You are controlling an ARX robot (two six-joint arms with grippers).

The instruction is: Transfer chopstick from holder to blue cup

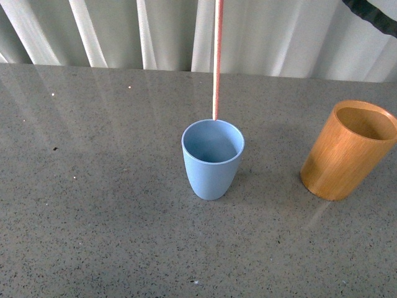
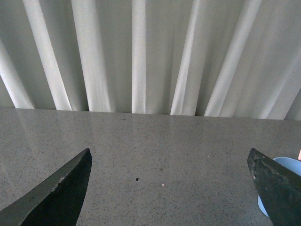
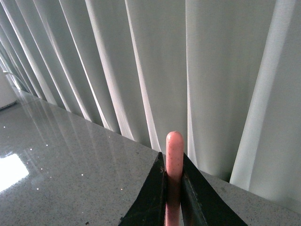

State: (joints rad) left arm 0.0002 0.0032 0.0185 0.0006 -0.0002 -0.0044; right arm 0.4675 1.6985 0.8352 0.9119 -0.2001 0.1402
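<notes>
The pink-red chopstick (image 1: 217, 59) hangs upright, its lower tip just at the far rim of the light blue cup (image 1: 212, 159), which stands mid-table. Its top runs out of the front view, where neither gripper shows. In the right wrist view my right gripper (image 3: 173, 165) is shut on the chopstick (image 3: 174, 150), whose rounded end sticks out between the black fingers. The orange-brown wooden holder (image 1: 348, 149) stands empty to the right of the cup. My left gripper (image 2: 169, 162) is open over bare table; a sliver of the blue cup (image 2: 282, 165) shows behind one finger.
The grey speckled table (image 1: 93, 205) stretches around both cups. White pleated curtains (image 1: 124, 31) hang behind its far edge. A dark strip (image 1: 372, 12) crosses the top right corner of the front view.
</notes>
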